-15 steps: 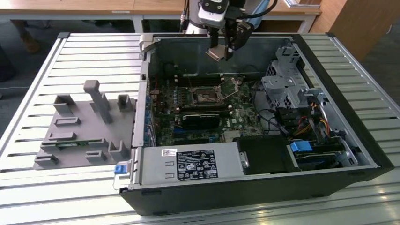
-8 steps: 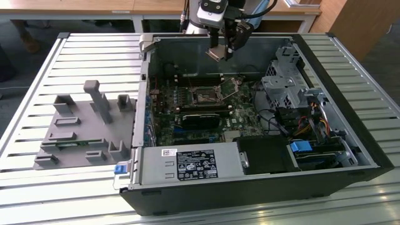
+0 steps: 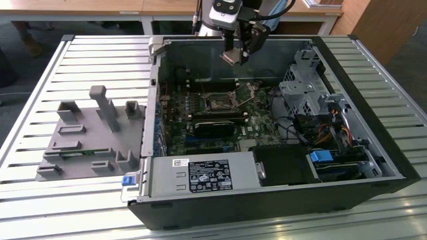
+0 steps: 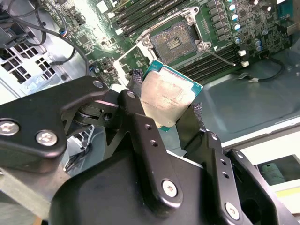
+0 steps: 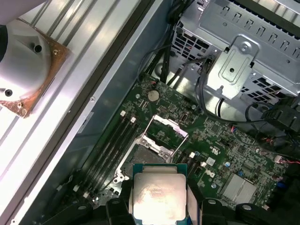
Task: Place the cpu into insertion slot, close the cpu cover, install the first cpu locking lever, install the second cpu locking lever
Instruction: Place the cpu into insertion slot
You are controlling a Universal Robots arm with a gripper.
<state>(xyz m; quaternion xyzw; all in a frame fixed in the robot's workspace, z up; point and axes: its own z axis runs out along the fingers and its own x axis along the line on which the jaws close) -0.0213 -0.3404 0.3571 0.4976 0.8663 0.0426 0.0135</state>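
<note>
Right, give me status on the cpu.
Gripper shut on cpu, above the motherboard. Insertion slot uncovered, cpu not yet seated. Nothing seen blocking.

The small flat square silver-topped cpu hangs tilted above the dark square silver-rimmed insertion slot, whose thin silver cpu cover stands open.
</note>
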